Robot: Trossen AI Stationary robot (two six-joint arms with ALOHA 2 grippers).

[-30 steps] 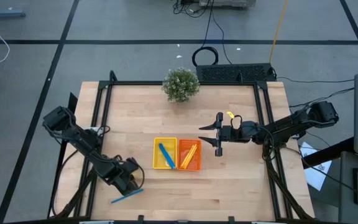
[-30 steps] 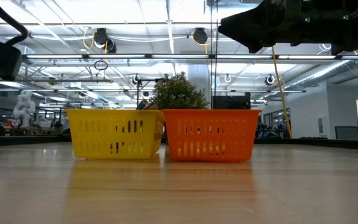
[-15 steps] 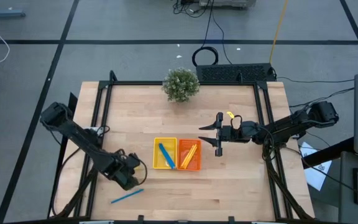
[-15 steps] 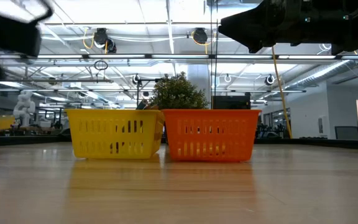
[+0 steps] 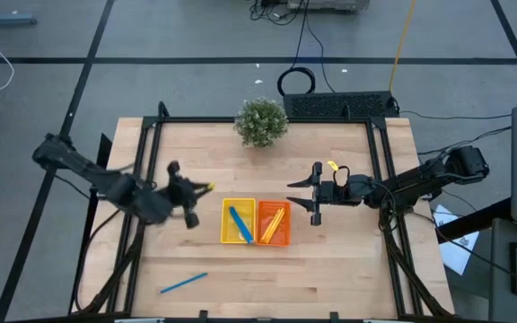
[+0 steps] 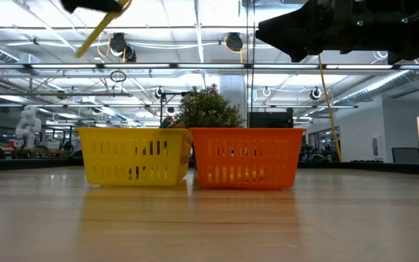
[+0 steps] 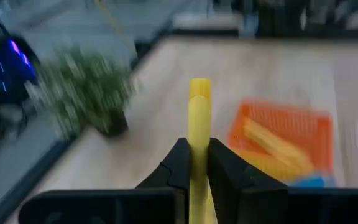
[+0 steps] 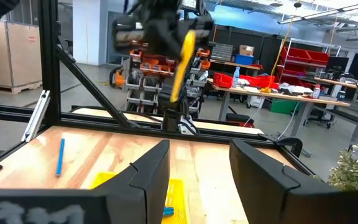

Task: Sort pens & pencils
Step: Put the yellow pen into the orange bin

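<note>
My left gripper (image 5: 192, 190) hovers left of the trays, shut on a yellow pencil (image 5: 204, 187), which also shows in the left wrist view (image 7: 199, 118) and high in the low view (image 6: 99, 29). A yellow tray (image 5: 238, 222) holds a blue pen (image 5: 240, 222). The orange tray (image 5: 275, 223) beside it holds yellow pencils (image 5: 273, 222). Another blue pen (image 5: 183, 283) lies flat near the table's near edge. My right gripper (image 5: 315, 193) waits open, above the table just right of the orange tray. My left gripper pinches the yellow pencil between its two fingers (image 7: 180, 163). The pencil runs along the fingers, and one end (image 7: 199, 93) sticks out ahead of their tips. It is lifted clear of the table and slants in the low view (image 6: 86, 45).
A small potted plant (image 5: 261, 121) stands at the table's far edge. A black frame (image 5: 151, 144) runs round the table. A short yellow thing (image 5: 332, 166) shows by my right gripper. Bare wood lies left of and in front of the trays.
My left gripper has risen from the table's near left part, beside the blue pen, and swung toward the far side and the trays, carrying the yellow pencil up with it. The blue pen has stayed where it was.
</note>
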